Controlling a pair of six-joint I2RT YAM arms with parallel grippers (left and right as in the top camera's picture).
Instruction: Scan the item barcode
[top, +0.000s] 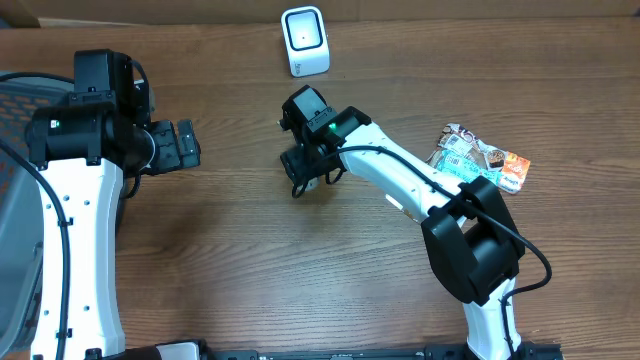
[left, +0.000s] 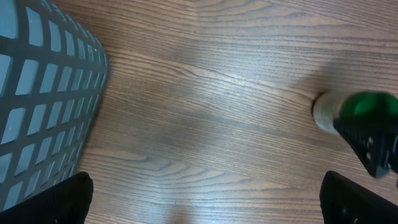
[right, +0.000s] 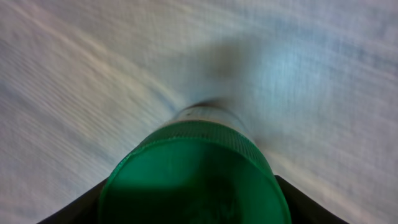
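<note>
Bottle (left: 357, 111) with a green cap (right: 193, 180) sits near the middle of the table (top: 250, 270), just toward 12 o'clock, under the right gripper (top: 310, 170). In the right wrist view the cap fills the space between the two dark fingers (right: 74, 208), which show at 7 and 5 o'clock, and the jaws are opening around the cap. The wood beyond it is blurred, and whether the bottle's base touches the table cannot be told.

The white scanner (top: 305, 40) stands at the table's 12 o'clock edge, at 12 o'clock from the bottle and well apart from it. A heap of printed packets (top: 480, 160) lies at 3 o'clock beside the right arm.

The left gripper (top: 185, 145) hangs at 9 o'clock with its jaws spread fully wide and nothing between them, only bare wood. A grey mesh basket (left: 37, 93) stands at the 9 o'clock edge beside it.
</note>
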